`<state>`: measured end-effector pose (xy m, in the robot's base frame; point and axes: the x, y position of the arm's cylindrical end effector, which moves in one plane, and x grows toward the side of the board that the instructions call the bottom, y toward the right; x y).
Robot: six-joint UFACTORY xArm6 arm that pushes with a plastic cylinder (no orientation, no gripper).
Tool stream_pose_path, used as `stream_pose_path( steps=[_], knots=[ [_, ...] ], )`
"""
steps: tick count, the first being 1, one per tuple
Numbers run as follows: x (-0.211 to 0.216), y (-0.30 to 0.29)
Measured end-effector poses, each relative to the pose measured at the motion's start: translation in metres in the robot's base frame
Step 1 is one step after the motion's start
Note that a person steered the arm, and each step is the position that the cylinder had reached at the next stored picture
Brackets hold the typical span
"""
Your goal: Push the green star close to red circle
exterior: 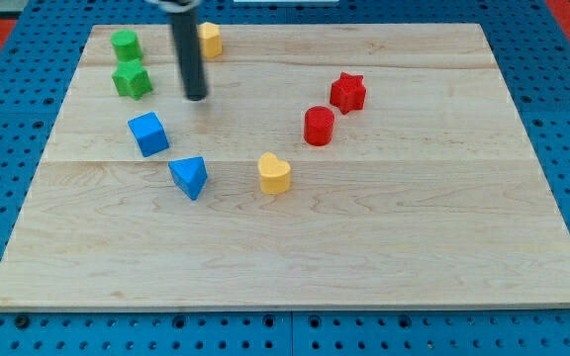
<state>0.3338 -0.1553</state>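
The green star point(132, 80) lies near the board's upper left. The red circle point(319, 127) stands right of the board's middle, far to the right of the star. My tip point(197, 97) rests on the board just right of the green star and slightly lower, with a gap between them. The dark rod rises from it to the view's top.
A green circle point(125, 44) sits just above the star. A yellow block point(209, 39) is at the top, behind the rod. A blue cube point(148, 133), a blue triangle point(189, 177), a yellow heart point(274, 173) and a red star point(347, 92) lie on the wooden board point(414, 247).
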Motion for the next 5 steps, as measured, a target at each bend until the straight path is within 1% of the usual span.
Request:
stream_pose_path(
  steps=[1,2,3,4,5],
  knots=[
    [0.018,-0.067],
    [0.022,-0.123],
    [-0.061,-0.12],
    [-0.116,-0.124],
    [-0.125,-0.038]
  ],
)
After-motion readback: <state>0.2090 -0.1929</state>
